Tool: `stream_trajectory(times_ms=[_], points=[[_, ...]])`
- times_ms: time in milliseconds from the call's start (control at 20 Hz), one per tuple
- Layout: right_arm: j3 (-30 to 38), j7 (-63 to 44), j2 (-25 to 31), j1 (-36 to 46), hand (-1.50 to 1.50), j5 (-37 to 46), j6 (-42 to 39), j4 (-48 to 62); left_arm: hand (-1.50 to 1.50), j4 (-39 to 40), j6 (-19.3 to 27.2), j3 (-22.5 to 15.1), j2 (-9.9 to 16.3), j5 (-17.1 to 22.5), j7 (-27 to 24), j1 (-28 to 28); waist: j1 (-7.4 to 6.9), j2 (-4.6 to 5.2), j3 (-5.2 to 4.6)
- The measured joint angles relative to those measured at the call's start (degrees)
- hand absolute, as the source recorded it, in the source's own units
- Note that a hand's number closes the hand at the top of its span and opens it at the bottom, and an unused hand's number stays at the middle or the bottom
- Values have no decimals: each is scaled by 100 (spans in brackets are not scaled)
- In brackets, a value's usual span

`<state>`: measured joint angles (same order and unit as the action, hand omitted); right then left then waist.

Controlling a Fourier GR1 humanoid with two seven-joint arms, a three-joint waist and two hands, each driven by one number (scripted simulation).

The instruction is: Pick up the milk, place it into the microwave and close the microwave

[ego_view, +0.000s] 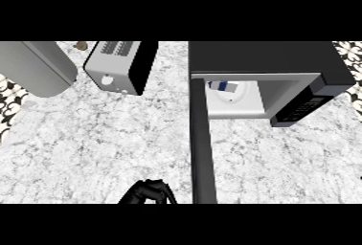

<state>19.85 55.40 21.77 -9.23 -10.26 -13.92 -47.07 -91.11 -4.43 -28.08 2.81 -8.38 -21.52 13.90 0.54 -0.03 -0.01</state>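
The milk [220, 86], a small white carton with a blue band, lies inside the open microwave [268, 60] on its white turntable plate [240, 93], near the cavity's left side. The microwave door [203, 143] stands wide open, seen edge-on as a long dark bar running toward me from the cavity's left corner. My left hand [147, 192] shows at the lower edge, just left of the door's free end, fingers relaxed and holding nothing. It is apart from the door. No right hand shows.
A white and black toaster [117, 64] stands at the back, left of the microwave. A large grey rounded appliance [35, 67] fills the far left corner. A small brown object [81, 46] sits behind them. Marble counter [106, 139] spreads in front.
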Motion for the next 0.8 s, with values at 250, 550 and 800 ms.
stream_trajectory(times_ms=[250, 550, 800], points=[[-36, -78, 136, -47, -150, -166, -138, -97, 150, 778, -265, -323, -142, -391, 566, -795, 67, 9, 4], [-47, -146, 367, 6, -150, -320, -275, -45, 150, 1645, -534, -937, -262, -404, 1197, -1579, 102, 14, 11], [-148, -136, 446, -30, -150, -390, -370, -162, 150, 2217, -56, -1745, -254, -60, 1283, -2184, 146, 18, 5]])
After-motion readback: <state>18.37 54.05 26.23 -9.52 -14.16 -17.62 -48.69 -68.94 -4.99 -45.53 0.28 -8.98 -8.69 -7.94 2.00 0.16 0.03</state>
